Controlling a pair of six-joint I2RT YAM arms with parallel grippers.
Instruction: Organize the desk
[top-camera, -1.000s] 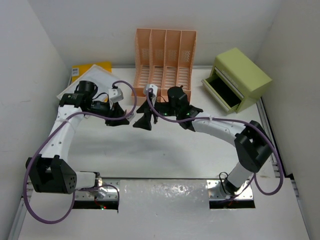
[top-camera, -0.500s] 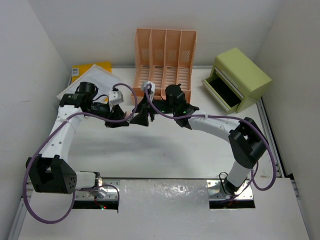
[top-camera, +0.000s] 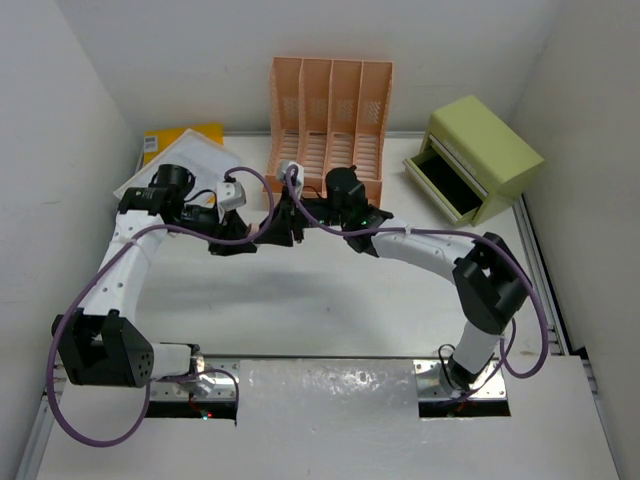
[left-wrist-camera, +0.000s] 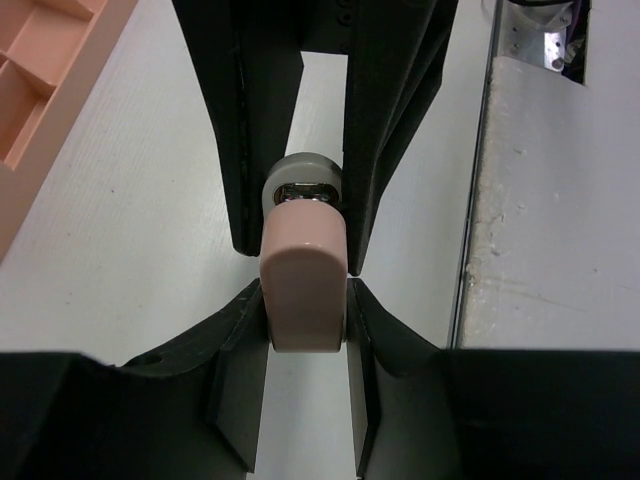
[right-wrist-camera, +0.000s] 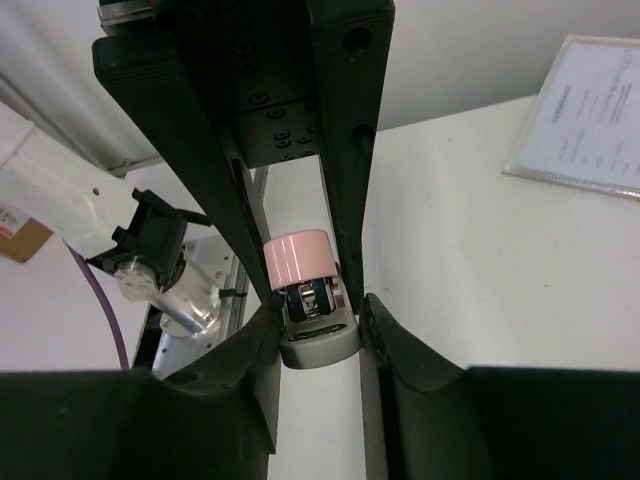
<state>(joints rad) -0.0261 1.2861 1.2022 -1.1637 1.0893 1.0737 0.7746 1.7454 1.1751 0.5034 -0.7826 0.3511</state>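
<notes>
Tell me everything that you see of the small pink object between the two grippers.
The small pink object looks like a mini stapler: pink plastic body, rounded at one end, pale grey base, shiny metal between. It is held over the desk near the peach file rack. The left gripper clamps its pink end, the right gripper its grey end.

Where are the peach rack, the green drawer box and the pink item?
Peach rack (top-camera: 330, 120): top view, its slotted middle.
Green drawer box (top-camera: 485, 135): top view, its top face.
Pink item (left-wrist-camera: 303, 290): left wrist view, its pink end.

What the pink-capped object (left-wrist-camera: 303, 275) is, unclear; document (right-wrist-camera: 588, 115) cropped.
</notes>
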